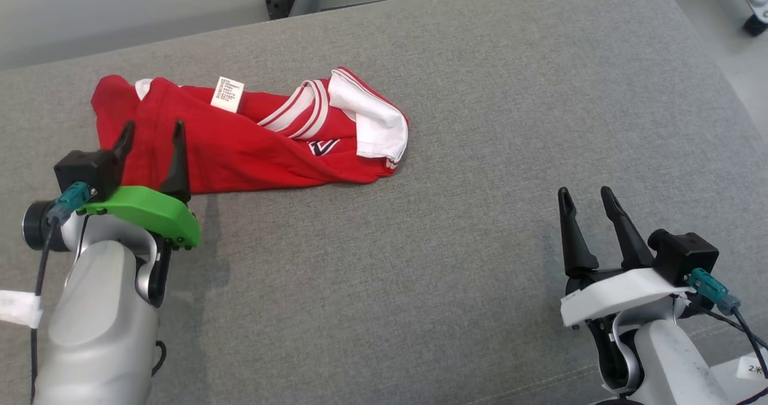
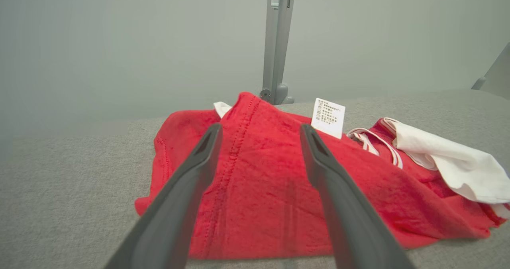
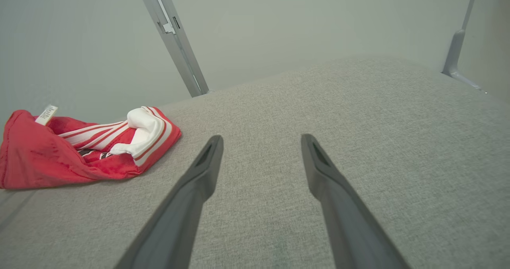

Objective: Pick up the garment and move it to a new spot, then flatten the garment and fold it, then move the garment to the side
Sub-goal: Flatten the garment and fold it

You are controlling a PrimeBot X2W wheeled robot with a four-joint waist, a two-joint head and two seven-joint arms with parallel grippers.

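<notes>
A: Where did we have the left claw point(image 1: 153, 128)?

B: Spread wide and pinching nothing, its two long dark fingers point(image 2: 187, 189) hanging above the near left end of the crumpled red cloth garment with white striped trim point(image 1: 252, 147). We judged that spot suited a grip on the stitched hem point(image 2: 235, 141).

A: And the right claw point(image 1: 584, 192)?

B: Spread too, empty, over a bare stretch of the grey fabric-covered desk point(image 1: 420, 243), well apart from the garment. We took it as parked there so it wouldn't crowd the work.

A: The garment itself?

B: Bunched on the far left part of the desk, its white rectangular care label point(image 1: 228, 93) turned up. So we reckoned it lay partly inside out, flattening and folding not yet done.
</notes>
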